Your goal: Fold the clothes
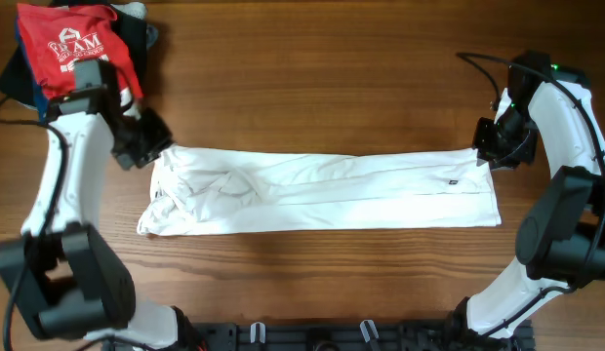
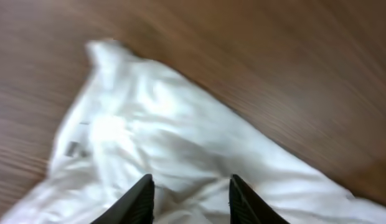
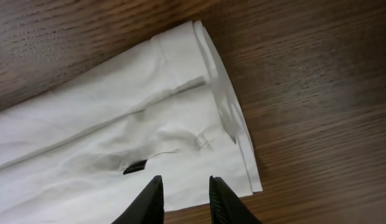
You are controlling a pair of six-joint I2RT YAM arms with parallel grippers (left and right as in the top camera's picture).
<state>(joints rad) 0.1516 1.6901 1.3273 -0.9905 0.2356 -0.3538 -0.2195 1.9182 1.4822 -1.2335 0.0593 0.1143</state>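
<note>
Status as I read it from the remote station:

1. Location. The white T-shirt [image 1: 322, 190] lies flat across the middle of the desk [image 1: 312, 78], folded into a long narrow strip.
2. Axis. Its long axis runs from the left side of the desk to the right, parallel to the near edge. The small dark neck tag [image 1: 451, 181] sits close to the right end.
3. Edges. The right end is square, with the folded layers stacked flush at the far corner. The left end is rumpled and wider, and its near corner splays out towards the left edge of the desk. Both long edges run nearly straight.
4. Left gripper [image 1: 158, 146]. It is at the far corner of the strip's left end. In the blurred wrist view its fingers [image 2: 143, 199] stand apart over the cloth, and I see nothing pinched between them.
5. Right gripper [image 1: 485, 154]. It is at the far corner of the right end. Its fingers [image 3: 154, 194] stand a little apart above the far edge of the cloth, gripping nothing.
6. Open room. Bare wood lies beyond the far long edge and in a band along the near one. At the far-left corner, just behind the left arm, a red T-shirt [image 1: 73, 49] lies on dark garments [image 1: 139, 37]
</note>
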